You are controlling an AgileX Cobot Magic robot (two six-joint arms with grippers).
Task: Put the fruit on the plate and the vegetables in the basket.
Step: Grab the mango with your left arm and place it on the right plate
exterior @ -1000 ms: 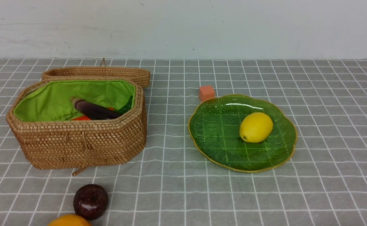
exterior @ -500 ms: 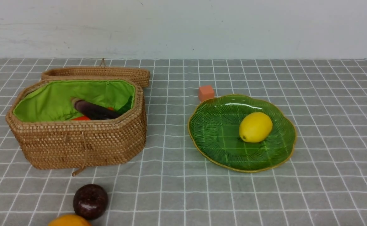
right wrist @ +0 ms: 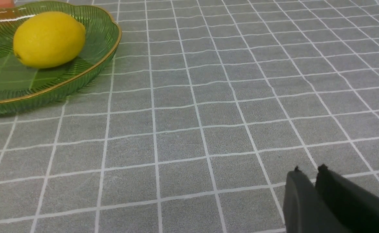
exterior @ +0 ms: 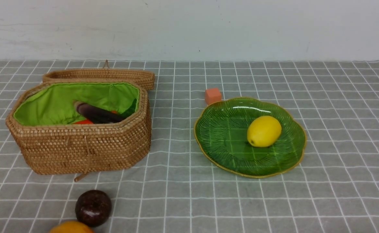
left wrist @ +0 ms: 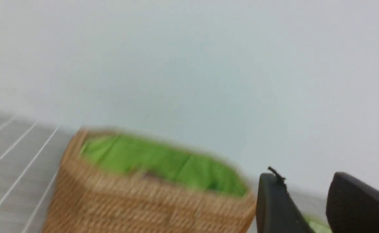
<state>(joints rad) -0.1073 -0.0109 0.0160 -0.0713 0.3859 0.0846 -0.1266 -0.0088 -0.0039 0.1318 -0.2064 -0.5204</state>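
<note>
The woven basket (exterior: 79, 149) stands open at the left, lined in green. Inside it lie a dark purple eggplant (exterior: 97, 114) and an orange carrot (exterior: 83, 122), mostly hidden by the rim. On the green plate (exterior: 225, 136) at the right rests a yellow lemon (exterior: 264, 131). A round maroon fruit (exterior: 93, 207) and an orange-yellow fruit (exterior: 71, 227) sit on the cloth in front of the basket. Neither arm shows in the front view. My left gripper (left wrist: 304, 181) is open and empty, near the blurred basket (left wrist: 144, 200). My right gripper (right wrist: 308, 171) is shut and empty, low over the cloth, well away from the plate (right wrist: 1, 81) and lemon (right wrist: 49, 39).
The basket's lid (exterior: 98, 76) lies flat behind the basket. A small orange cube (exterior: 213, 95) sits just behind the plate's far rim. A grey checked cloth covers the table up to the white wall at the back.
</note>
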